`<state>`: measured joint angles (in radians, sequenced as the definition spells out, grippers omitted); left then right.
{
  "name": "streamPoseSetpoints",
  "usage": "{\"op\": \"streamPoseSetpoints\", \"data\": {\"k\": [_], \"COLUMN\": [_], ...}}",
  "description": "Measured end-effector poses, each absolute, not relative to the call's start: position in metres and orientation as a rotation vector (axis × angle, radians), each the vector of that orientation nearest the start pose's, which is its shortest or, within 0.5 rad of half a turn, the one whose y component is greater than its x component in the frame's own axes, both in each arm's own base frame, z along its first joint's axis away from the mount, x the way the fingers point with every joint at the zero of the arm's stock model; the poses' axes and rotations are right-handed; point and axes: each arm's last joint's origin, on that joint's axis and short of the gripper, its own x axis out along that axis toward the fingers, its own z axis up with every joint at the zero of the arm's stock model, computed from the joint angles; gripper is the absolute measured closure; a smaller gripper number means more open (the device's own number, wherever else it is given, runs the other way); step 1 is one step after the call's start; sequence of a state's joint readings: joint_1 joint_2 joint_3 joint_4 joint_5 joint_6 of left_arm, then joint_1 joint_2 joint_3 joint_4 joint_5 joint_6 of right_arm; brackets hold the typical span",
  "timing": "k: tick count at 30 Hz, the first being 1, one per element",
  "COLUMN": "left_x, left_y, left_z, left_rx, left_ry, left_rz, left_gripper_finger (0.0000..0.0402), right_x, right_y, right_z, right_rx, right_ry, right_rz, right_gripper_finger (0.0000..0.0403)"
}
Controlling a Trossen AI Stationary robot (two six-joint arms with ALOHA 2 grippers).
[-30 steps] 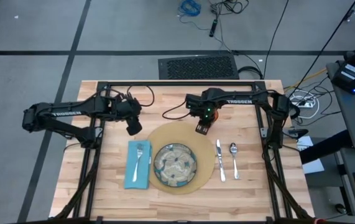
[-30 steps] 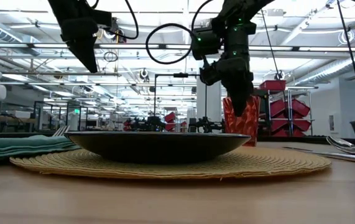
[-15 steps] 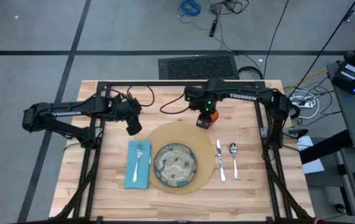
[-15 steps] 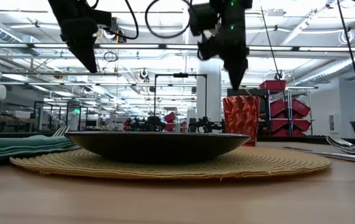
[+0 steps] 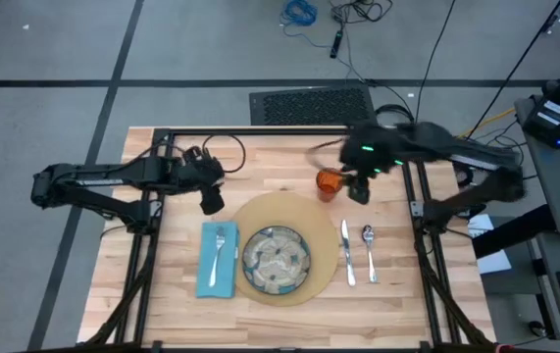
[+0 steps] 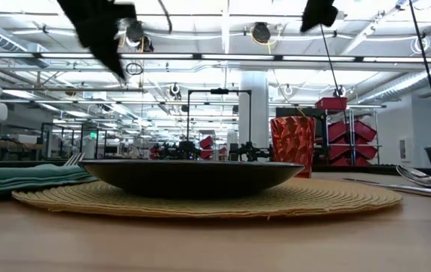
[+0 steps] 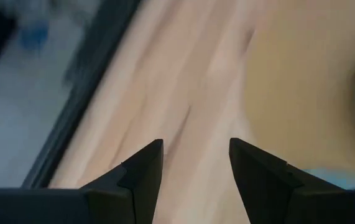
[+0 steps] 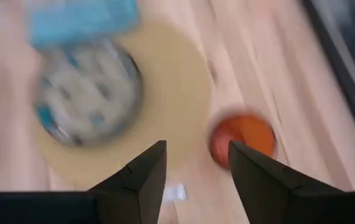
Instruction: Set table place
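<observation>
The right gripper [image 5: 360,193] hangs above the table [image 5: 172,294] with fingers apart, holding nothing; one orange cup [image 5: 330,182] stands just beside it. The left gripper [image 5: 211,203] waits open near one napkin [image 5: 218,259].

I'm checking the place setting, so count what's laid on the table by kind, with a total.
Mat: 1
Plate: 1
Napkin: 1
Fork: 1
Knife: 1
Spoon: 1
Cup: 1
Total: 7

plate [image 5: 277,259] on mat [image 5: 324,235] | cup [image 5: 330,182] behind mat
</observation>
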<state>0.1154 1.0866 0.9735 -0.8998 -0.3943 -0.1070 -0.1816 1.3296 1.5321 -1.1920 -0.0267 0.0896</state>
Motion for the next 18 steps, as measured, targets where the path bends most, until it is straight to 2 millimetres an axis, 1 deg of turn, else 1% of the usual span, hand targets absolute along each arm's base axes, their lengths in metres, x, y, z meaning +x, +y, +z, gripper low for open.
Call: {"op": "streamPoseSetpoints", "data": {"k": [2, 4, 5, 7, 10, 12, 14, 16, 18], "left_x": [0.198, 0.200, 0.199, 0.195, 0.186, 0.180, 0.176, 0.172, 0.169], "left_y": [0.031, 0.028, 0.026, 0.025, 0.024, 0.025, 0.025, 0.026, 0.027], "left_z": [0.292, 0.287, 0.281, 0.266, 0.246, 0.233, 0.223, 0.213, 0.205], "left_rx": [0.062, 0.076, 0.083, 0.098, 0.088, 0.080, 0.068, 0.069, 0.068], "left_ry": [0.795, 0.628, 0.555, 0.424, 0.227, 0.126, 0.048, 0.019, 0.034], "left_rz": [0.470, 0.411, 0.385, 0.348, 0.330, 0.301, 0.261, 0.218, 0.207], "left_gripper_finger": [0.0230, 0.0230, 0.0230, 0.0230, 0.0230, 0.0230, 0.0230, 0.0230, 0.0230], "right_x": [0.215, 0.200, 0.193, 0.182, 0.174, 0.172, 0.170, 0.169, 0.167], "right_y": [-0.029, -0.017, -0.011, -0.002, 0.007, 0.008, 0.008, 0.008, 0.008], "right_z": [0.386, 0.373, 0.362, 0.336, 0.295, 0.270, 0.247, 0.229, 0.217], "right_rx": [0.151, 0.120, 0.100, 0.067, 0.044, 0.048, 0.069, 0.091, 0.097], "right_ry": [0.798, 0.647, 0.579, 0.477, 0.316, 0.240, 0.213, 0.209, 0.203], "right_rz": [-0.137, -0.081, -0.051, 0.018, 0.104, 0.113, 0.109, 0.100, 0.099], "right_gripper_finger": [0.0238, 0.0238, 0.0238, 0.0238, 0.0238, 0.0238, 0.0238, 0.0238, 0.0238]}}
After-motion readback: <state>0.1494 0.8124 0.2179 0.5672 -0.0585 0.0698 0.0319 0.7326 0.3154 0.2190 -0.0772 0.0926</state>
